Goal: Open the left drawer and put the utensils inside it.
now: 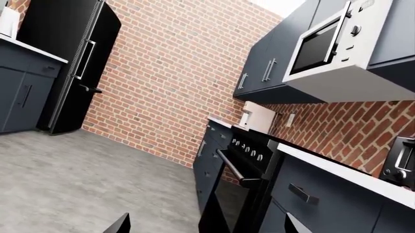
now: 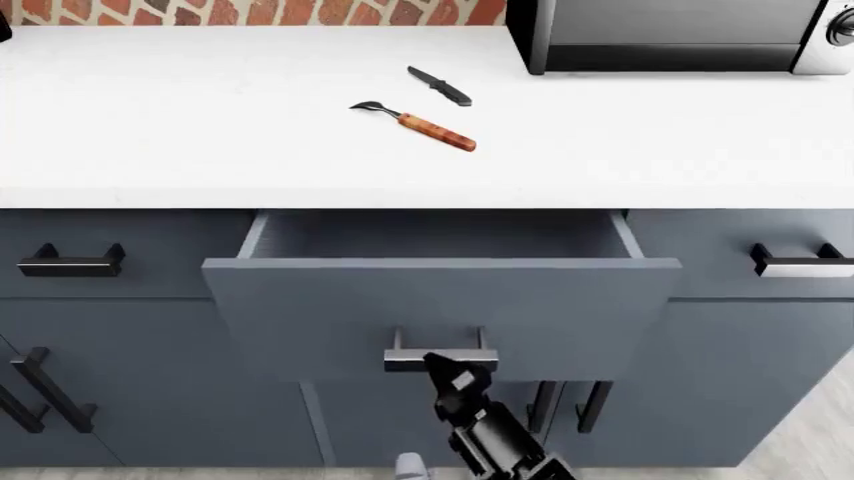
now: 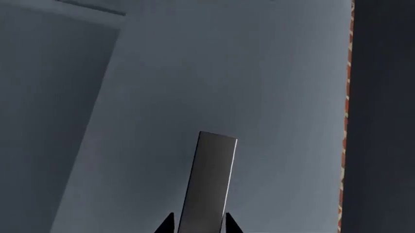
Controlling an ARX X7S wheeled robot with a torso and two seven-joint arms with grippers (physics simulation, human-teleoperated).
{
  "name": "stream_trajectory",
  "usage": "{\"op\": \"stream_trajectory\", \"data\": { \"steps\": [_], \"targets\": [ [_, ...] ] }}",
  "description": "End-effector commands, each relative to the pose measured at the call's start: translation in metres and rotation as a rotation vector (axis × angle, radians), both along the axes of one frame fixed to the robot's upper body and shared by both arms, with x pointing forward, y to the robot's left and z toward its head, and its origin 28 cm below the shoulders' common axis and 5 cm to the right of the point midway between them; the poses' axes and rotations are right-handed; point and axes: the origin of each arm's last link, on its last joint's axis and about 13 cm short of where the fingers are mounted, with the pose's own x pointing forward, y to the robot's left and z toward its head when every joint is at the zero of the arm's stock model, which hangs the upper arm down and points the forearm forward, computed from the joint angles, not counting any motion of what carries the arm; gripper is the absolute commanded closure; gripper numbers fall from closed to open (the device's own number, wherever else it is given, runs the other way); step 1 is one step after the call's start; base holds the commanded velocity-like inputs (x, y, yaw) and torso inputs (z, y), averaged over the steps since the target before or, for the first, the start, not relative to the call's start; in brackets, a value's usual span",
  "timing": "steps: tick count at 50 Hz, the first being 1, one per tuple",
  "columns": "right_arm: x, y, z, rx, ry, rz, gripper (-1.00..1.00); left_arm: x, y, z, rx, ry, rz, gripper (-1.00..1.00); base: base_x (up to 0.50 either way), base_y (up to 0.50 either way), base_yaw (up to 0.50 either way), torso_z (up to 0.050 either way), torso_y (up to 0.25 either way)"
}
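The middle drawer [image 2: 441,300] stands pulled out below the white counter [image 2: 200,120], and its grey-blue box [image 2: 434,235] holds nothing. My right gripper [image 2: 447,365] is shut on the drawer's bar handle [image 2: 441,357]. In the right wrist view that handle [image 3: 209,179] runs between the two dark tips of the right gripper [image 3: 199,225]. The fork [image 2: 416,122], with an orange-brown handle, and the dark knife [image 2: 441,86] lie on the counter behind the drawer. My left gripper [image 1: 207,228] is open and holds nothing, facing the kitchen, out of the head view.
A microwave-like appliance [image 2: 667,35] sits at the counter's back right. Shut drawers flank the open one, with handles at left [image 2: 70,263] and right [image 2: 801,262]. The left wrist view shows a black oven [image 1: 243,179], a black fridge [image 1: 71,63] and grey floor [image 1: 77,179].
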Motion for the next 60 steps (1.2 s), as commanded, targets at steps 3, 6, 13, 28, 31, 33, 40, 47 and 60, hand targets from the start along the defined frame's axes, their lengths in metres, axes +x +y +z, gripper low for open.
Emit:
{"op": "stream_trajectory", "data": {
  "steps": [3,6,13,28,31,33,40,47,60],
  "targets": [
    [-0.057,0.034,-0.031,0.039,0.285,0.368,1.00,0.000,-0.001,0.001,0.001,-0.003,-0.001,-1.00,0.00,0.00,0.01,0.000,0.000],
    [-0.062,0.033,-0.030,0.045,0.280,0.366,1.00,0.000,-0.001,0.001,0.002,-0.004,-0.002,-1.00,0.00,0.01,0.01,-0.003,0.000],
    [-0.069,0.031,-0.031,0.047,0.276,0.368,1.00,0.000,-0.001,0.001,0.003,-0.006,-0.002,-1.00,0.00,0.01,0.01,-0.001,0.000],
    [-0.071,0.031,-0.031,0.055,0.278,0.380,1.00,0.000,-0.001,0.002,0.008,-0.008,-0.001,-1.00,0.00,0.01,0.01,-0.001,0.000],
    [-0.072,0.030,-0.032,0.052,0.285,0.382,1.00,0.000,-0.001,0.002,0.008,-0.008,-0.001,-1.00,0.00,0.01,0.01,-0.003,0.000],
    [-0.071,0.030,-0.031,0.052,0.288,0.380,1.00,0.000,-0.001,0.002,0.008,-0.009,-0.001,-1.00,0.00,0.00,0.01,0.000,0.000],
    [-0.069,0.031,-0.030,0.081,0.257,0.367,-1.00,0.000,-0.001,0.003,0.009,-0.009,-0.002,-1.00,0.00,0.01,0.01,-0.001,0.000],
    [-0.070,0.030,-0.031,0.080,0.248,0.348,-1.00,0.000,-0.001,0.003,0.009,-0.010,-0.004,-1.00,0.00,0.00,0.00,0.000,0.000],
    [-0.072,0.031,-0.030,0.088,0.238,0.335,-1.00,0.000,-0.002,0.003,0.011,-0.011,-0.006,-1.00,0.00,0.00,0.00,0.000,0.000]
  ]
}}
